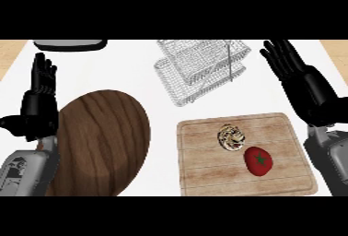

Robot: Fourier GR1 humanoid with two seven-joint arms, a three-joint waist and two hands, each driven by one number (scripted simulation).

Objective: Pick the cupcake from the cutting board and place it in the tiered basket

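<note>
**Cupcake on the cutting board, both hands raised and empty**

You are looking steeply down at a white counter (156, 120). The cupcake (231, 138) sits on the light wooden cutting board (204, 175) at lower right, near the board's middle and toward its far half. It shows as a pale oval with brown streaks, its long axis running roughly away from you, tipped slightly left at the far end. Just beside it, nearer you and to the right, lies a red tomato (258, 161); the two are almost touching.

The wire tiered basket (200, 69) stands beyond the board, at the top centre, well apart from the cupcake.

Your right hand (289, 60) is at the upper right, fingers straight and spread, pointing away from you, holding nothing. Your left hand (41, 87) is at the left edge, fingers straight and upright, also empty.

A dark oval wooden board (102, 143) lies at lower left, and a grey tray (70, 44) sits at the top left edge.
</note>
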